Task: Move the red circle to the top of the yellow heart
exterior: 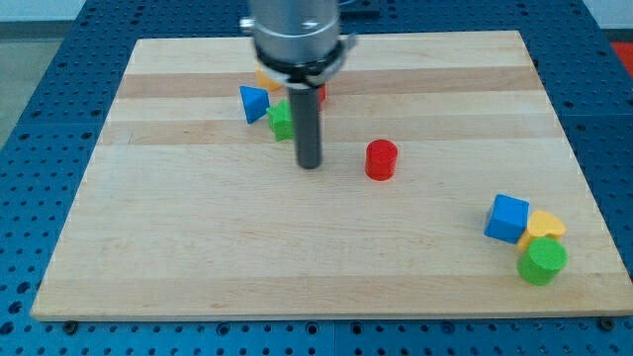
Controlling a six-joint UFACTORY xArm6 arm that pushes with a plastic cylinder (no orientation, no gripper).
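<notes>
One red circle [381,159] just right of my tip [310,164], apart; tip bare, touching nothing; yellow heart [547,224] far lower right.

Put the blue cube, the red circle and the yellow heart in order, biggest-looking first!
1. blue cube
2. red circle
3. yellow heart, though it is partly hidden behind its neighbours.
The cube sits nearer the view's bottom, so true sizes are unsure.
</notes>
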